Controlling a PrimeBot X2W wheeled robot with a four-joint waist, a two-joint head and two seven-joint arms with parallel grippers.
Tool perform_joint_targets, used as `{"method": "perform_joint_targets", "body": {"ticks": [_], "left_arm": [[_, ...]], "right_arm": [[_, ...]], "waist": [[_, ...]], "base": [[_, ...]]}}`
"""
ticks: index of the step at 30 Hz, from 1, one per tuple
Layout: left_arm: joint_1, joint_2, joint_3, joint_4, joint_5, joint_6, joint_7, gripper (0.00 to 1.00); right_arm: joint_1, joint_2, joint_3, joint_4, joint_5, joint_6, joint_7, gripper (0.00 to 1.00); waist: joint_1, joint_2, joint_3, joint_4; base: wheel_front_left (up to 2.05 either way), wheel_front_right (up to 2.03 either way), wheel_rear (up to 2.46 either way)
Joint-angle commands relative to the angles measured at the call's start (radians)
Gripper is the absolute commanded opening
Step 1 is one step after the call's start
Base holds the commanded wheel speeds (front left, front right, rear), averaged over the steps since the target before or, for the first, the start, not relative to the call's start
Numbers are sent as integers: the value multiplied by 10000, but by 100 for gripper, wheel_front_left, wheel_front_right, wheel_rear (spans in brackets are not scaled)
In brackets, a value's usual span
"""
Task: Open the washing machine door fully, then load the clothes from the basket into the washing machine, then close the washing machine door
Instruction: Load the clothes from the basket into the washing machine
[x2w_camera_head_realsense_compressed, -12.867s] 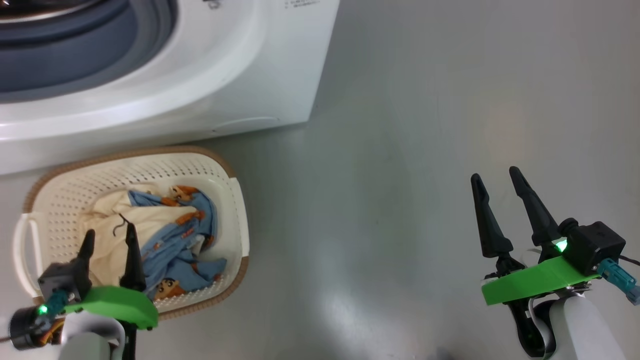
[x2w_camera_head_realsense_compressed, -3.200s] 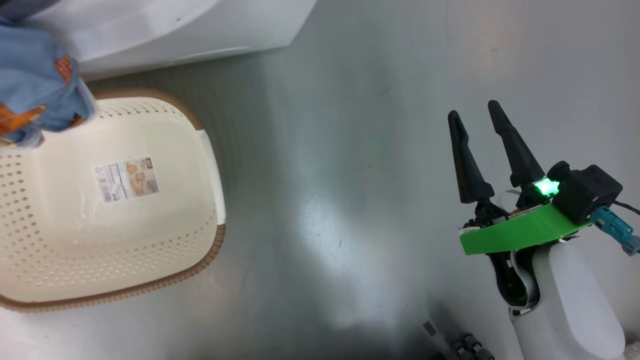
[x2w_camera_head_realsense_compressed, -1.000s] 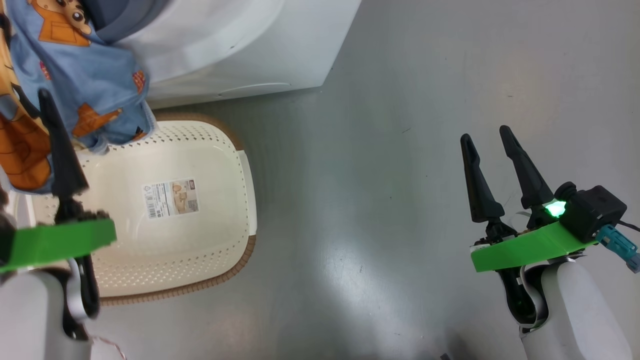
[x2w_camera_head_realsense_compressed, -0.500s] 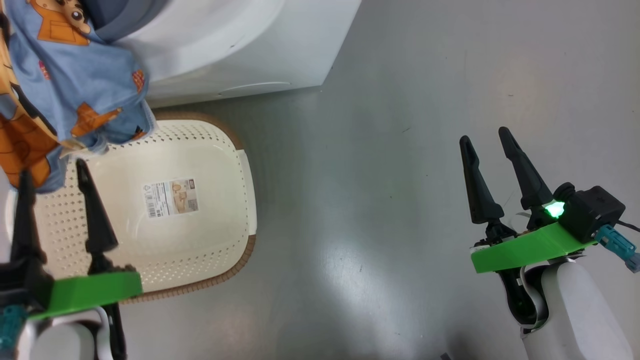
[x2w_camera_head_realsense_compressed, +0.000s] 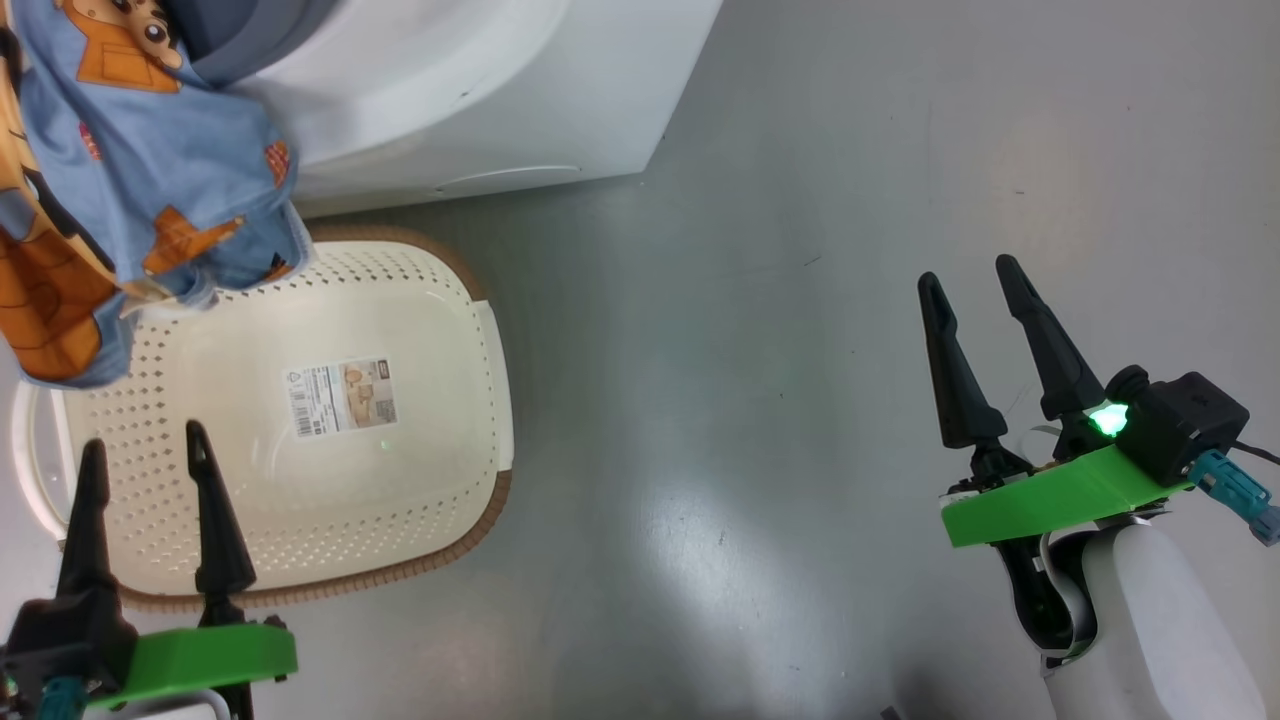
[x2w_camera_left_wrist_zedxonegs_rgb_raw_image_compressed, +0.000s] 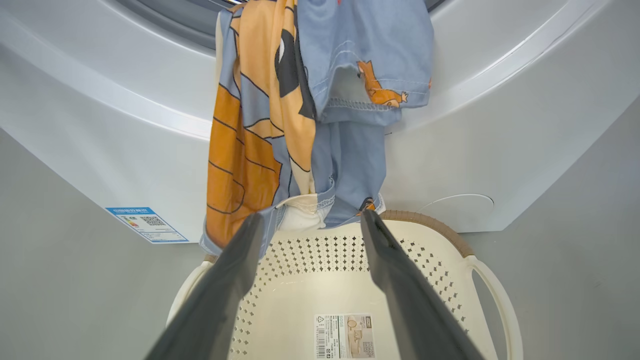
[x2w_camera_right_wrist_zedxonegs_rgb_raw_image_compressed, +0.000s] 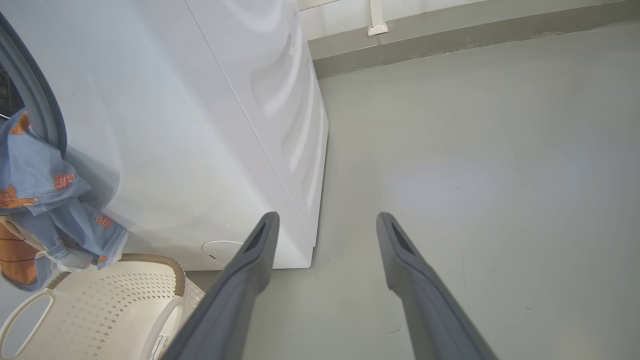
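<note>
Clothes (x2w_camera_head_realsense_compressed: 130, 190) of soft light-blue fabric with orange cartoon prints hang half out of the mouth of the big white front-loading washing machine (x2w_camera_head_realsense_compressed: 480, 90). They drape down its front above the emptied cream perforated plastic basket (x2w_camera_head_realsense_compressed: 440, 480) at its foot. The left gripper (x2w_camera_head_realsense_compressed: 144, 437), before the machine over the basket, and the right gripper (x2w_camera_head_realsense_compressed: 966, 269), off to the machine's right, gape wide, holding nothing. Remaining, seemingly: tuck the garments inside, then close the door.
</note>
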Motion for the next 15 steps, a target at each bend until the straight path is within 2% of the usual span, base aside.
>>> {"method": "perform_joint_targets", "body": {"ticks": [1,15], "left_arm": [[317,79,382,-127,114,-80,-49,100],[600,-194,650,-23,168,-250,-49,100]], "right_arm": [[348,-5,199,-178,22,16,-47,100],[339,4,208,-163,39,16,-47,100]], "waist": [[0,0,9,2],[0,0,12,-15]], "base": [[0,0,0],[0,0,0]]}}
